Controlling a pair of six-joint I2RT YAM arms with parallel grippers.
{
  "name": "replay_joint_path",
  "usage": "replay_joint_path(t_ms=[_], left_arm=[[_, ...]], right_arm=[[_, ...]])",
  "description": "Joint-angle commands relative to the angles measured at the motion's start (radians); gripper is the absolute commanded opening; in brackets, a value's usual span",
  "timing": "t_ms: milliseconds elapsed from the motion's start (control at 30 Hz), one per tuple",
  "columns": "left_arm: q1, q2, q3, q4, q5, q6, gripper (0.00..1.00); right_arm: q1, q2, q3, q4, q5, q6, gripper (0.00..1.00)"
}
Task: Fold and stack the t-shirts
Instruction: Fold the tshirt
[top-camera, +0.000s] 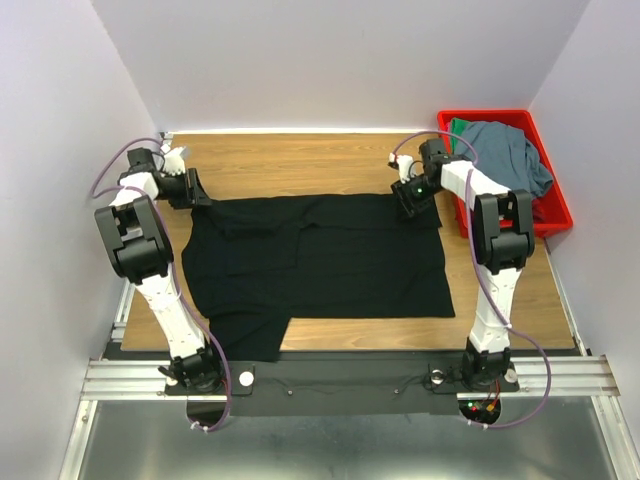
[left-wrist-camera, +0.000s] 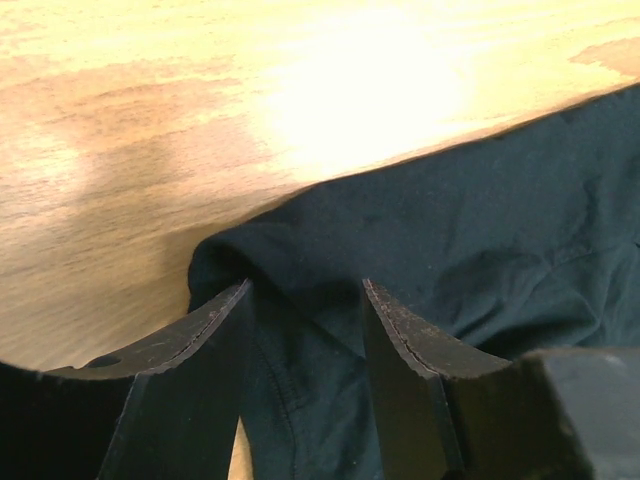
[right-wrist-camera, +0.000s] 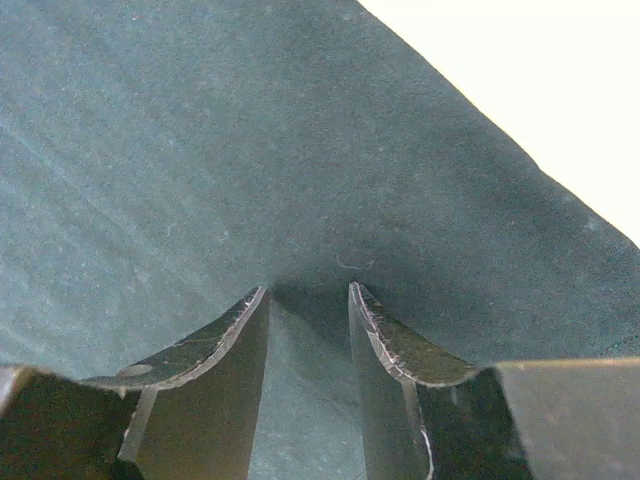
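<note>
The large black t-shirt (top-camera: 320, 262) lies spread flat on the wooden table (top-camera: 300, 155). My left gripper (top-camera: 192, 190) is down at the shirt's far left corner. In the left wrist view its jaws (left-wrist-camera: 305, 285) stand apart, with a raised fold of the black cloth (left-wrist-camera: 480, 200) between them. My right gripper (top-camera: 410, 205) is down at the far right corner. Its jaws (right-wrist-camera: 308, 290) are also apart, tips pressing into the black cloth (right-wrist-camera: 250, 150), which puckers between them. A slate grey-blue t-shirt (top-camera: 505, 150) lies heaped in the bin over a green one (top-camera: 458, 127).
The red plastic bin (top-camera: 555, 205) stands at the table's far right edge, close behind my right arm. White walls close in the left, back and right sides. A metal rail (top-camera: 330, 375) runs along the near edge by the arm bases.
</note>
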Motion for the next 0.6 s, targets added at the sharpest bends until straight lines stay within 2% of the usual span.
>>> replay_joint_path(t_ms=[0,200,300,567], left_arm=[[0.006,-0.043,-0.045,0.036,0.034,-0.035,0.57],[0.004,-0.048,-0.091,0.065,0.086,-0.071,0.55],[0.007,-0.058,-0.089,0.094,0.102,-0.086,0.46],[0.047,-0.081,-0.048,0.160,0.111,-0.151,0.10]], right_arm=[[0.006,0.033,0.043,-0.007,0.030,0.016,0.43],[0.006,0.045,0.050,-0.005,0.044,0.016,0.43],[0.008,0.046,0.050,-0.007,0.052,0.016,0.42],[0.006,0.063,0.060,-0.005,0.107,0.022,0.39]])
